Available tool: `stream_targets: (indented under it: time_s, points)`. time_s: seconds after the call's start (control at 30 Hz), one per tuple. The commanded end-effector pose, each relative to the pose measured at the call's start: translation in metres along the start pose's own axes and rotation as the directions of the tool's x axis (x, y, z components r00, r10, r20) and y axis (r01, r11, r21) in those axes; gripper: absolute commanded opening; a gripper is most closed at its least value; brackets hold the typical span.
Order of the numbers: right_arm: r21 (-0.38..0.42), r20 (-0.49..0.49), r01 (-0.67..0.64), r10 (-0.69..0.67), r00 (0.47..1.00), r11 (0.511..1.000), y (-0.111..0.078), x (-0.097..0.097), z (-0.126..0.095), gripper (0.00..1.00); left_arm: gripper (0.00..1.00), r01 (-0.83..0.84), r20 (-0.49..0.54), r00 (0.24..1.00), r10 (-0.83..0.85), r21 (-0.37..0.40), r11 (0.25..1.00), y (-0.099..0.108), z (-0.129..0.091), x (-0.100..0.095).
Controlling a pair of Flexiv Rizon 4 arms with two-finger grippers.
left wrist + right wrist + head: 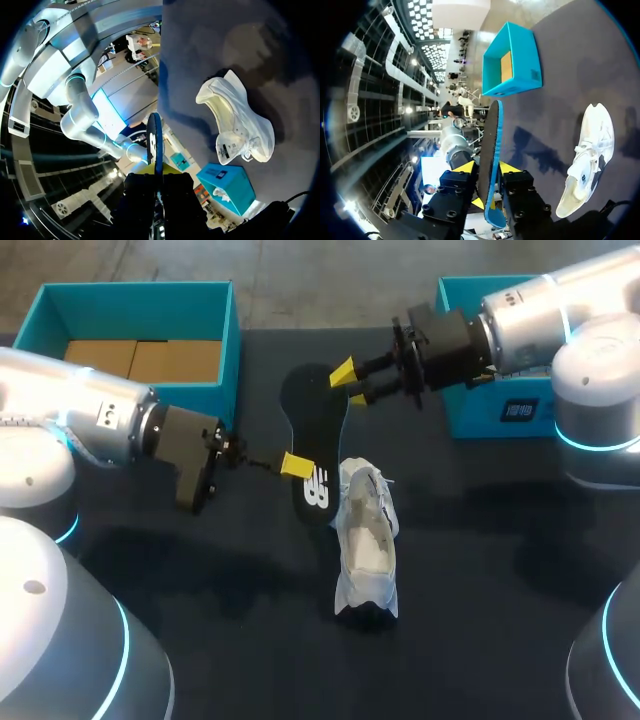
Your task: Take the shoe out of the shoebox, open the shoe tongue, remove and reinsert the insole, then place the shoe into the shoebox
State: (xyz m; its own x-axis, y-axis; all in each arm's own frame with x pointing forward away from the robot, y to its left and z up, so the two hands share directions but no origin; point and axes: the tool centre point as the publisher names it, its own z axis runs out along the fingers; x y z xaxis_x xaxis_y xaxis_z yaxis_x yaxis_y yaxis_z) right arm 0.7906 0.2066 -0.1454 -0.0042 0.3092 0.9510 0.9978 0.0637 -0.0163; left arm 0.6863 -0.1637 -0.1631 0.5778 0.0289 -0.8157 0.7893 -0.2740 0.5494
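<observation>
A black insole (318, 440) with a blue underside is held flat above the table between both arms. My left gripper (297, 466) is shut on its near end, seen edge-on in the left wrist view (154, 140). My right gripper (350, 383) has its yellow tips on either side of the far end, but it is not yet shut on the insole (491, 145). The white shoe (367, 550) lies on the dark table just right of the insole, its opening showing, touching neither gripper (157, 176) (587, 155). The open teal shoebox (140, 300) stands at the back left (512, 60).
A second teal box (470, 410) stands at the back right, partly behind my right arm, with white paper in it (225, 182). Brown cardboard lines the bottom of the left shoebox. The dark table (480, 570) stretches out around the shoe.
</observation>
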Motion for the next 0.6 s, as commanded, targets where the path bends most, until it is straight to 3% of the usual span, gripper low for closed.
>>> stream_targets:
  time_s: [0.03,0.43,0.6]
  points:
    - [-0.005,-0.003,-0.004,0.004,1.0,1.0,-0.0023,-0.0022,0.0004,0.16,0.0,-0.004,0.0,1.0,0.004,-0.002,1.0,-0.0004,0.0017,0.0012]
    - [0.012,-0.01,-0.005,0.005,1.0,1.0,-0.0038,-0.0028,0.0073,0.14,0.0,-0.004,0.0,1.0,0.004,-0.002,1.0,-0.0004,0.0017,0.0012]
    - [0.018,-0.012,-0.003,0.003,1.0,1.0,-0.004,-0.0015,0.0098,0.19,0.0,-0.004,0.0,1.0,0.004,-0.002,1.0,-0.0004,0.0017,0.0012]
